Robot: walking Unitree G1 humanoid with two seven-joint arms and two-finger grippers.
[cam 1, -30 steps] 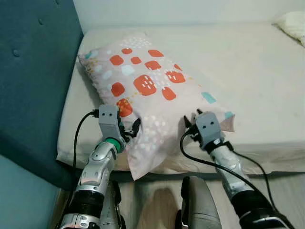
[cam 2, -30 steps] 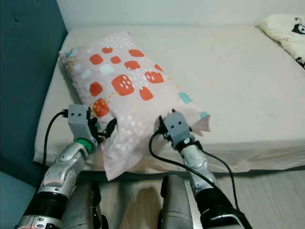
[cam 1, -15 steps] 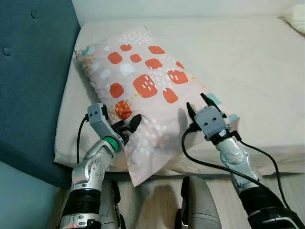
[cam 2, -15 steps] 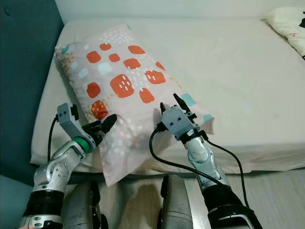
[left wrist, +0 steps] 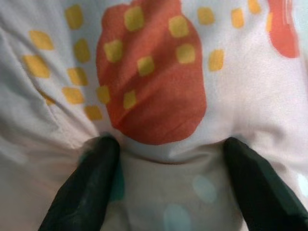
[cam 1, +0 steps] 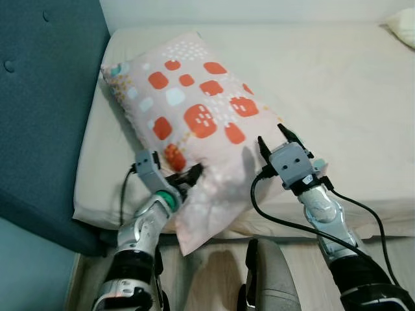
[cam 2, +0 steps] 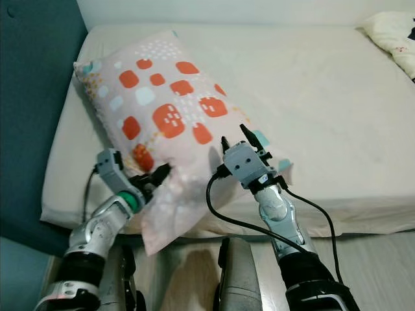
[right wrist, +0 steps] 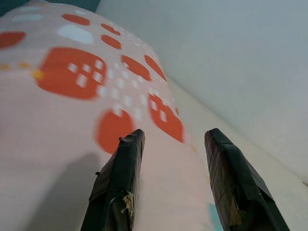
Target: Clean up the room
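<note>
A pink pillow point(cam 1: 201, 110) with orange patches lies slantwise on the bed, its near corner hanging over the mattress edge. My left gripper point(cam 1: 191, 172) is at the pillow's near left side. Its open fingers point(left wrist: 91, 183) press into the fabric beside an orange patch, the jaws wide apart. My right gripper point(cam 1: 272, 137) stands open over the pillow's near right corner, with its fingers point(right wrist: 120, 178) pointing up along the pillow top and nothing between them.
The cream mattress point(cam 1: 343, 78) stretches away to the right. A teal padded headboard point(cam 1: 39, 97) lines the left side. White bedding with a dark print point(cam 2: 392, 39) lies at the far right corner. Wooden floor point(cam 1: 214, 272) and my legs are below.
My left gripper has swung in to the right and pushed its fingers against the pillow's edge. My right gripper has tilted up and shifted a little right over the pillow corner.
</note>
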